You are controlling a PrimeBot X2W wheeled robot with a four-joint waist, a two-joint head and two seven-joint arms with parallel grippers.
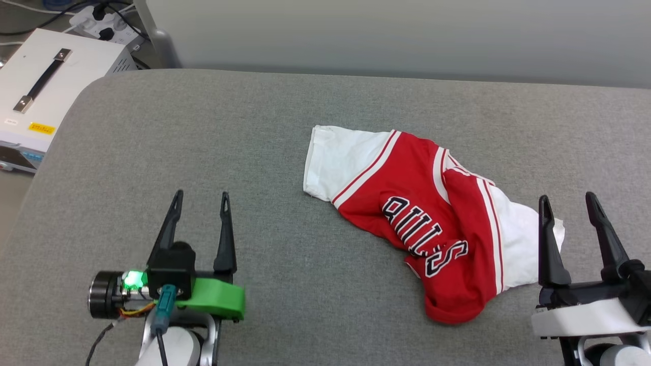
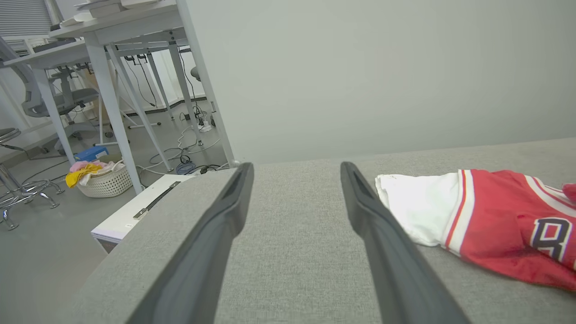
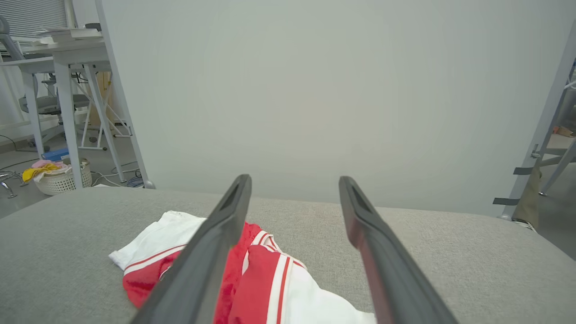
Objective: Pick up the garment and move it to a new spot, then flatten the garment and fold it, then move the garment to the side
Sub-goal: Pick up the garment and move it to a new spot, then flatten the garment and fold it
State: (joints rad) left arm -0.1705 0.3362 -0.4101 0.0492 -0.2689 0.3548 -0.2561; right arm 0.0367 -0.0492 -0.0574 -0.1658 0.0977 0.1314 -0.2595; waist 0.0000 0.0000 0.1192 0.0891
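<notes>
Finding the garment [image 1: 432,218] crumpled on the grey table [image 1: 229,127], we judge the left gripper [image 1: 201,195] and right gripper [image 1: 566,197], both spread empty, staged flanking it for pickup.

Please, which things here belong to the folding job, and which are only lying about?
For the job: garment, left gripper, right gripper, grey table.
Only lying about: white box with handle, power strip, laundry basket on the floor.

One garment [image 1: 422,218] is counted on one table [image 1: 203,132]. Two grippers are seen: left gripper [image 1: 201,194], right gripper [image 1: 566,196]. One box [image 1: 40,81] is seen far left.
</notes>
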